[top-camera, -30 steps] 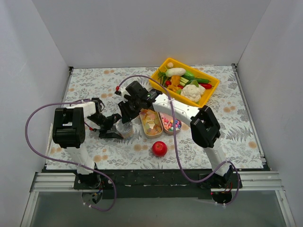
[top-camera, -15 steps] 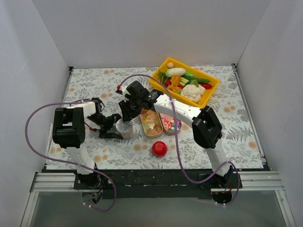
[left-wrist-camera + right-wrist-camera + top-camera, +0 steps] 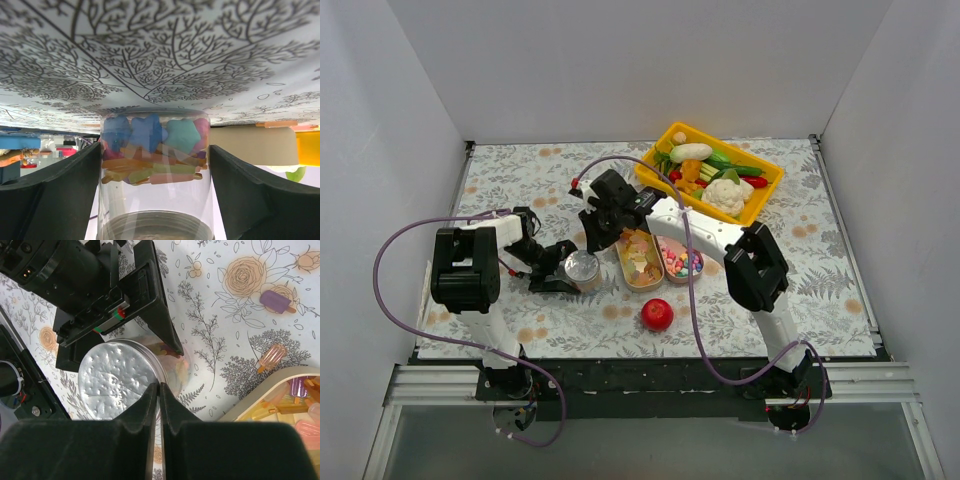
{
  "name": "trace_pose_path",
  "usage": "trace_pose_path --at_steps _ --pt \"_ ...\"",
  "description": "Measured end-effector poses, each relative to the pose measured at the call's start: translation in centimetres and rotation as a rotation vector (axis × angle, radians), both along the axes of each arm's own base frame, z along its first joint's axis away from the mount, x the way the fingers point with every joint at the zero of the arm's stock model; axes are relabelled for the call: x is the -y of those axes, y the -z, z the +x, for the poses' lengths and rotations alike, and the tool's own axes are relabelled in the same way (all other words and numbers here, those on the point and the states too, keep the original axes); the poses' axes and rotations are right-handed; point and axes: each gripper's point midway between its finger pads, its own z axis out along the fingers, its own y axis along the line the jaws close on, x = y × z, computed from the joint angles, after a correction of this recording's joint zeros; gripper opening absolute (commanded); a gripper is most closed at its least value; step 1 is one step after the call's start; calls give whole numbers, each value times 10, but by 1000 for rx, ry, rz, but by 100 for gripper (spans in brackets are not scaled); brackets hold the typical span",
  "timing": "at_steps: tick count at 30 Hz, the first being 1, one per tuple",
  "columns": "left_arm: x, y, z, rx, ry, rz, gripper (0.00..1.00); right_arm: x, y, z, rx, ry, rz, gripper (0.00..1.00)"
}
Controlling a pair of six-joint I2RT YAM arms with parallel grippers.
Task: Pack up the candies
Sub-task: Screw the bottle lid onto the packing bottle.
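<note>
A glass jar (image 3: 155, 190) with a silver lid (image 3: 582, 267) stands on the table. It holds coloured star and stick-shaped candies (image 3: 150, 165). My left gripper (image 3: 155, 150) is shut on the jar, one finger against each side; in the top view it (image 3: 566, 268) is left of the lid. My right gripper (image 3: 159, 387) is shut and empty, hovering just above the lid's (image 3: 117, 380) right edge; in the top view it (image 3: 591, 240) is just behind the jar. Amber, orange and pale yellow candies (image 3: 640, 258) fill an oval tray right of the jar.
A second oval tray (image 3: 680, 262) holds pink and blue sweets. A glossy red toy fruit (image 3: 657, 314) lies near the front. A yellow bin (image 3: 752, 205) of toy vegetables stands at the back right. Two loose lolly-shaped pieces (image 3: 274, 300) lie on the cloth by the tray rim (image 3: 260, 392).
My right gripper has shut but barely moved, and still hovers at the jar's silver lid. The left gripper and the jar have not moved.
</note>
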Motion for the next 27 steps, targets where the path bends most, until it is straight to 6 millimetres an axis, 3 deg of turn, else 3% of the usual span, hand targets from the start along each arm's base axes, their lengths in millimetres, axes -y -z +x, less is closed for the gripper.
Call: trace_pose_path --at_steps 10,18,24,27 --pt "0 0 -2 -3 10 0 72 7 -1 -6 14 -11 34 4" --pt "0 0 -2 -7 13 1 72 24 -1 -36 -24 -26 17 4" --pt "0 0 -1 -7 8 1 73 17 -2 -68 -65 -92 9 4" --pt "0 0 -1 -8 6 1 79 15 -1 -77 -69 -107 1 9"
